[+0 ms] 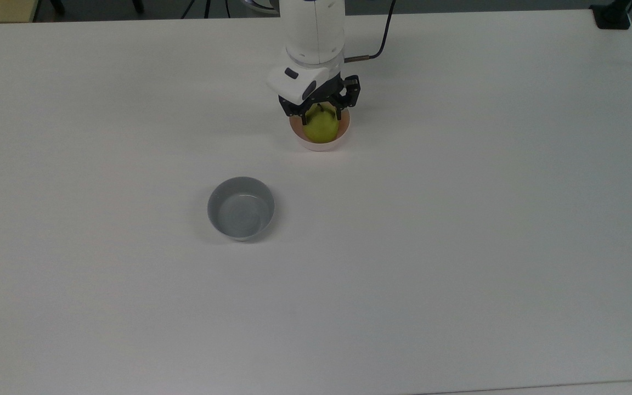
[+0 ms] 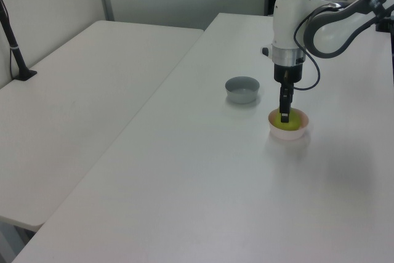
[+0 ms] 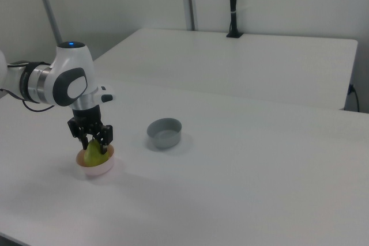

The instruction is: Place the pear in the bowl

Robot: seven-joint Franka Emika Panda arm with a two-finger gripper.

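1. Fingers (image 1: 306, 114) of the gripper (image 1: 321, 113) stand down on either side of the pear's (image 1: 321, 127) upper part, spread a little wider than the fruit's neck. You should read them as released or just letting go; whether a pad is touching the skin cannot be told.

2. Your pear sits inside the pink bowl (image 1: 321, 144), low enough that the rim rings its lower half. In the left view the pear (image 2: 285, 125) shows as a yellow-green patch inside the bowl (image 2: 288, 133), with the gripper (image 2: 284, 117) directly above it.

3. In the right view the pear (image 3: 93, 153) stands roughly upright in the bowl (image 3: 95, 168), narrow end up between the fingers of the gripper (image 3: 93, 143).

4. You can leave the grey bowl (image 1: 241, 208) out of it. It holds nothing and sits well apart on the white table (image 1: 458, 219), nearer the camera and toward the top view's left.

5. Judged from how things lie, the main part of the task looks done: the pear is in the right bowl and seems to rest on its floor.

6. What remains for you is the retreat: confirm the fingers are clear of the pear, then lift the arm (image 1: 315, 33) straight up.

7. Watch for two things. A pad dragging on the skin could lift or tip the fruit, and a sideways exit could knock the bowl's rim and slide it.
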